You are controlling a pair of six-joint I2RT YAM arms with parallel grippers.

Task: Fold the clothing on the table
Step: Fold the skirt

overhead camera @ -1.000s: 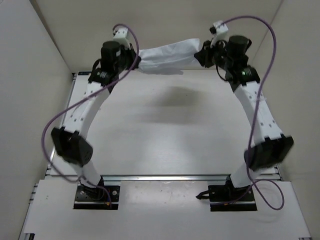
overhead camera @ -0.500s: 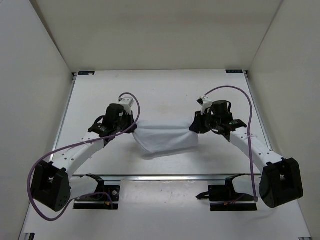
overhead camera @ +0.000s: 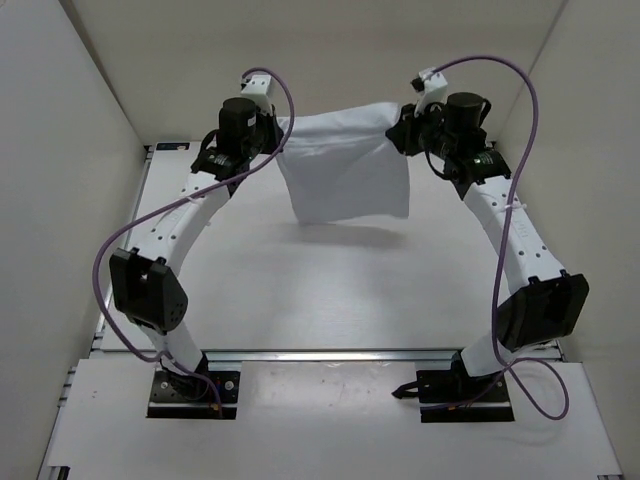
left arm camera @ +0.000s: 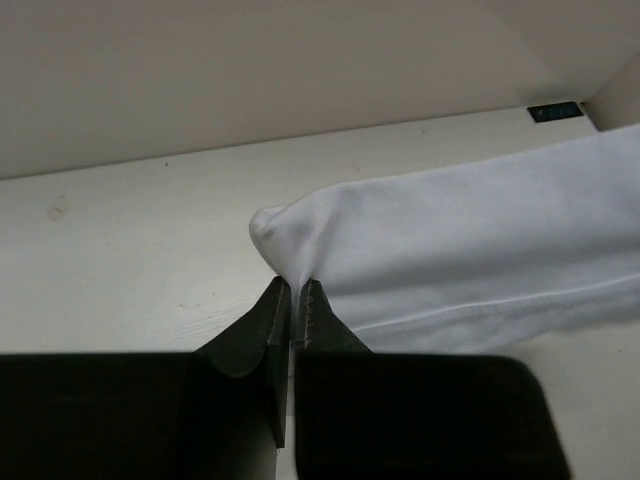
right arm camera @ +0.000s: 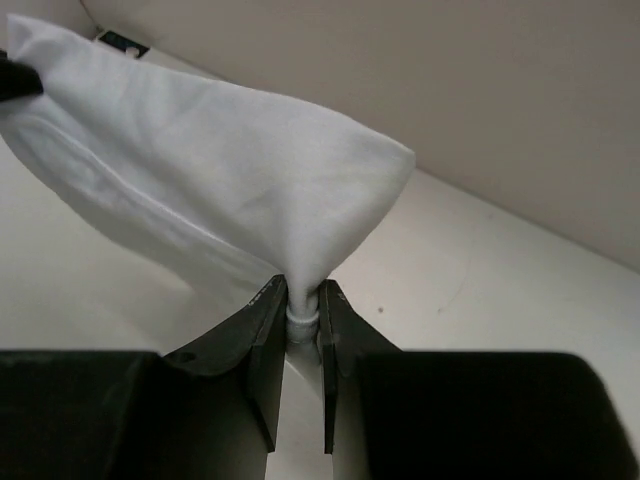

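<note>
The clothing (overhead camera: 345, 165) is a plain white cloth hanging in the air over the far half of the table (overhead camera: 320, 290), held up by its two top corners. My left gripper (overhead camera: 277, 135) is shut on the cloth's left corner; in the left wrist view the clothing (left arm camera: 470, 240) runs from my left gripper (left arm camera: 297, 285) off to the right. My right gripper (overhead camera: 400, 128) is shut on the right corner; in the right wrist view the bunched clothing (right arm camera: 220, 170) rises out of my right gripper (right arm camera: 300, 295). The cloth's lower edge hangs free above the table.
White walls (overhead camera: 320, 60) close in the table at the back and on both sides. An aluminium rail (overhead camera: 330, 353) runs along the near edge by the arm bases. Purple cables (overhead camera: 115, 250) loop off both arms.
Both arms have swung from low and near back up to the far side, lifting the cloth off the table so it now hangs spread between the grippers.
</note>
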